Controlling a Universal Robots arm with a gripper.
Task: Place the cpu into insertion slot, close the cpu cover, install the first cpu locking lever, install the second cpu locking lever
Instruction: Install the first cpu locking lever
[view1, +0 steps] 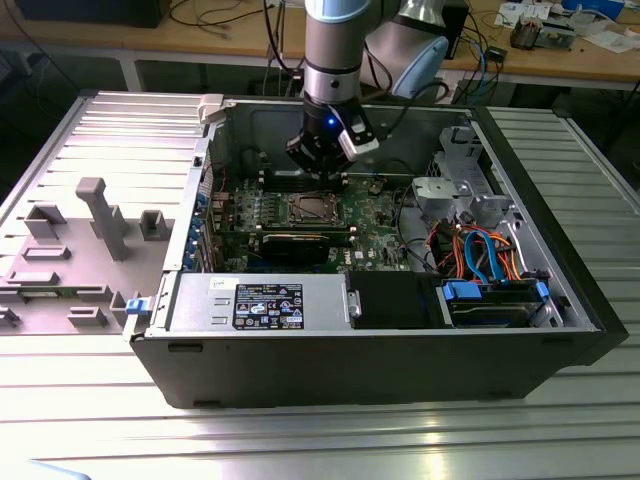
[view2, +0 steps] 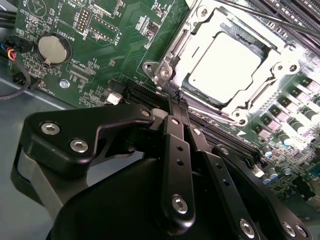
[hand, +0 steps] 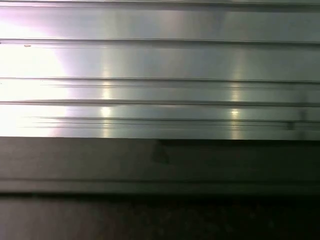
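Note:
The cpu (view2: 225, 62) lies flat in the insertion slot (view1: 310, 208), its silvery top showing through the window of the cpu cover (view2: 272, 82), which lies down around it. A thin metal locking lever (view2: 215, 114) runs along the socket edge nearest my gripper; a darker rod (view2: 260, 17) crosses the far edge. My gripper (view2: 178, 97) is shut, its black fingers (view2: 172, 135) pressed together with nothing seen between them, the tips just short of the near socket edge. In the exterior view the gripper (view1: 318, 165) hangs above the motherboard just behind the socket.
The open computer case (view1: 560, 300) stands on a ribbed metal table (hand: 160, 60). Inside are a power supply (view1: 260, 300), coloured cables (view1: 480, 250), a coin battery (view2: 52, 47) and a long black card slot (view2: 145, 92). A grey fixture with pegs (view1: 100, 215) lies at the exterior view's left.

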